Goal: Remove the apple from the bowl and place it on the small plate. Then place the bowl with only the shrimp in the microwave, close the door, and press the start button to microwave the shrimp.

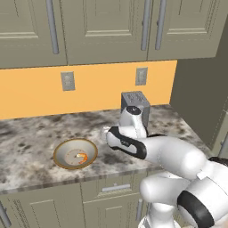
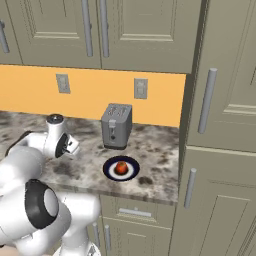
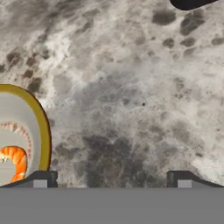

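The apple [image 2: 121,167] sits on the small plate [image 2: 109,170], which lies on the granite counter [image 2: 155,150] just in front of the grey toaster [image 2: 116,126], well off to the gripper's right in the right base view. The bowl [image 1: 61,150] rests on the counter to the gripper's left with the shrimp [image 1: 81,156] alone inside it; in the hand view the bowl's tan rim [image 3: 41,127] curves past the left fingertip and the shrimp [image 3: 15,161] lies just inside it. The gripper [image 3: 111,178] hangs over bare counter between bowl and plate, its fingertips [image 3: 41,179] spread wide apart with nothing between them, and a dark edge of the toaster [image 3: 188,3] shows at the far top of the hand view. Beige cabinets [image 1: 102,26] line the wall above an orange backsplash [image 1: 102,87].
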You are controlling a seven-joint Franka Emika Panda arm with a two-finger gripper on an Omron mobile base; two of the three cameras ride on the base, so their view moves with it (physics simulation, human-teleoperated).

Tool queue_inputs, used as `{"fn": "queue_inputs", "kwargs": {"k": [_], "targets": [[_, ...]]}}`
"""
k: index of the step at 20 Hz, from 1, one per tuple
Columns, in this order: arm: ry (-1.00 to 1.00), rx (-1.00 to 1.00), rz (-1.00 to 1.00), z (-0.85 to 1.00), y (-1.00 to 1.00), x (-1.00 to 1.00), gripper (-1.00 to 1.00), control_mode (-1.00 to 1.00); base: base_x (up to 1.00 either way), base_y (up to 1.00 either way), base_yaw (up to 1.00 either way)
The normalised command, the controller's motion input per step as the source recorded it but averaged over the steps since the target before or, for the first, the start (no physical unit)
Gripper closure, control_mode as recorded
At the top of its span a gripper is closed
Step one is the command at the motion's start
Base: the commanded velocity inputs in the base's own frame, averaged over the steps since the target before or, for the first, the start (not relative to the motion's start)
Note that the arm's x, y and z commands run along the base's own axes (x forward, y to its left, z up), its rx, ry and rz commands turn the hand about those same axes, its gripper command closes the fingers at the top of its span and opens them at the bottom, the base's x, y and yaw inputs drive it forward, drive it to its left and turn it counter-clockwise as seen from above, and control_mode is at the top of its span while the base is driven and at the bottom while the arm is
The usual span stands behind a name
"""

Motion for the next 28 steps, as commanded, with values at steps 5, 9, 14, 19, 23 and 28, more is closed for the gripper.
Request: {"fn": "queue_inputs", "kwargs": {"k": [5, 9, 14, 19, 23, 28], "targets": [[0.07, 0.10, 0.12, 0.17, 0.56, -0.30, -1.00, -1.00, 0.00, 0.00, 0.00], [0.07, 0.12, 0.05, 0.07, 0.58, -0.09, -1.00, -1.00, 0.00, 0.00, 0.00], [0.15, 0.03, 0.03, -0.38, 0.55, 0.47, -1.00, -1.00, 0.00, 0.00, 0.00], [0.05, 0.06, 0.07, -0.40, 0.13, 0.37, -1.00, -1.00, 0.00, 0.00, 0.00], [0.00, 0.09, 0.00, -0.08, -0.03, 0.11, -1.00, -1.00, 0.00, 0.00, 0.00], [0.07, 0.01, 0.01, -0.37, 0.11, 0.32, -1.00, -1.00, 0.00, 0.00, 0.00]]}}
